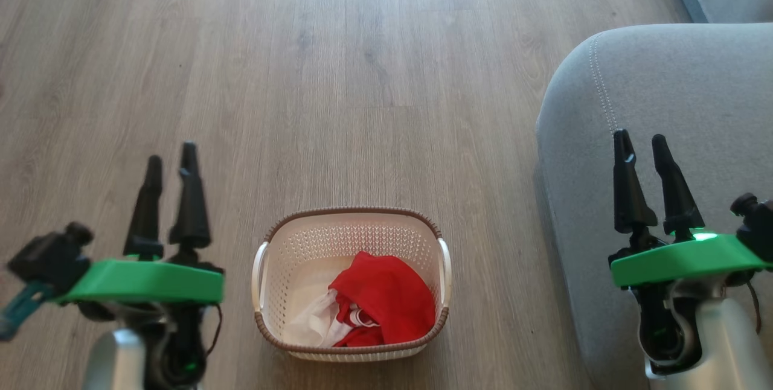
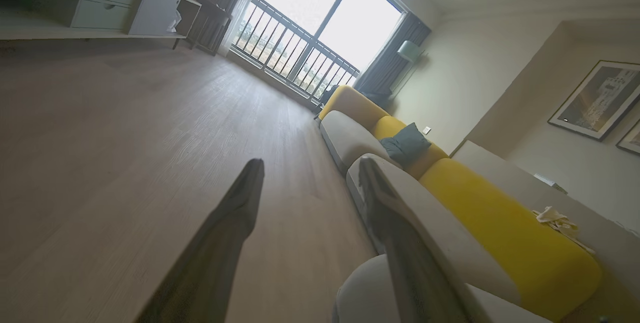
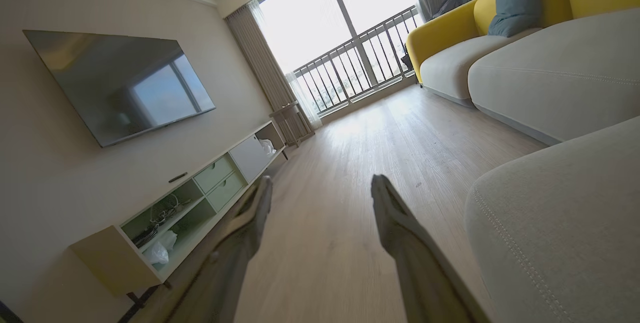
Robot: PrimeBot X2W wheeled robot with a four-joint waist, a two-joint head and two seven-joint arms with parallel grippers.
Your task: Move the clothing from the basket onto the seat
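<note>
Both claws hang released and empty: left gripper (image 1: 172,154) against bare floor (image 1: 362,46), right gripper (image 1: 639,137) against the seat (image 1: 676,76). Between them the basket (image 1: 353,212) stands on the floor, the clothing (image 1: 389,296) bunched in its near right corner. Nothing is picked yet; next comes a reach down into the basket, I judge. One garment or two, I cannot tell; the seat is cut off at right.

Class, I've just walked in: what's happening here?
Nobody is handling anything yet. The robot's left gripper and right gripper hover open and empty on either side of the basket, which stands on the wooden floor. The red clothing lies inside the basket. The visible part of the grey seat, to the robot's right, is bare.
</note>
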